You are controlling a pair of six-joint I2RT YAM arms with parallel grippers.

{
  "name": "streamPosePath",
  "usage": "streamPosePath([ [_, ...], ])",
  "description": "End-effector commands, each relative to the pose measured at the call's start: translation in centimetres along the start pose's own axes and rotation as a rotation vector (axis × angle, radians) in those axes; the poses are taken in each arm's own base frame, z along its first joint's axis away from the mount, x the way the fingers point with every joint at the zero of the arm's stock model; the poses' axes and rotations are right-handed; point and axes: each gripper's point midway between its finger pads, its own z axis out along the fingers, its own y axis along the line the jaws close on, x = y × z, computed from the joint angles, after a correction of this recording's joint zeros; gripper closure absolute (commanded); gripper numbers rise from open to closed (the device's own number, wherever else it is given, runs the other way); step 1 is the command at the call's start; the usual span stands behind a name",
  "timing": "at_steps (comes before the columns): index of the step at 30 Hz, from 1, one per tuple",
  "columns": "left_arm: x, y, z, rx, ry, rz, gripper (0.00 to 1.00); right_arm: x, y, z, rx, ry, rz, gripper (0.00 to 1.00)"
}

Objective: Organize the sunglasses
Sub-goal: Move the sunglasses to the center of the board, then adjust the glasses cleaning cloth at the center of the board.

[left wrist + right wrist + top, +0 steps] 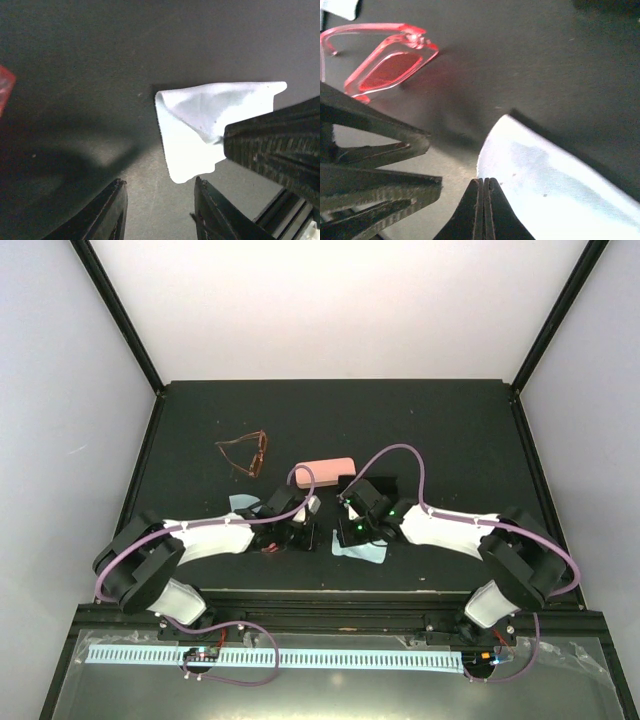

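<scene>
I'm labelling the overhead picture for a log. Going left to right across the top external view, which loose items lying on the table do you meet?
In order: amber sunglasses → pink case → light blue cloth. Items hidden among the arms are left out.

Table (450, 430): matt black, faintly speckled.
Red sunglasses (390, 70): glossy, see-through plastic.
Cloth (200, 120): soft pale fabric, lightly creased.
Pink case (324, 470): smooth.

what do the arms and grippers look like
Both the left arm and right arm have white links, black joints and a looping purple cable; green lights glow near the right wrist. The left gripper and right gripper have black tapered fingers.
</scene>
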Motion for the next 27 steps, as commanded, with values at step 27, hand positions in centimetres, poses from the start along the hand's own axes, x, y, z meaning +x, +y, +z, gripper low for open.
streamPosePath([
  [27, 0.5, -3.1, 3.0, 0.143, 0.085, 0.019, 0.76, 6.6, -8.4, -1.1, 0.27, 0.037, 0.187, 0.99],
])
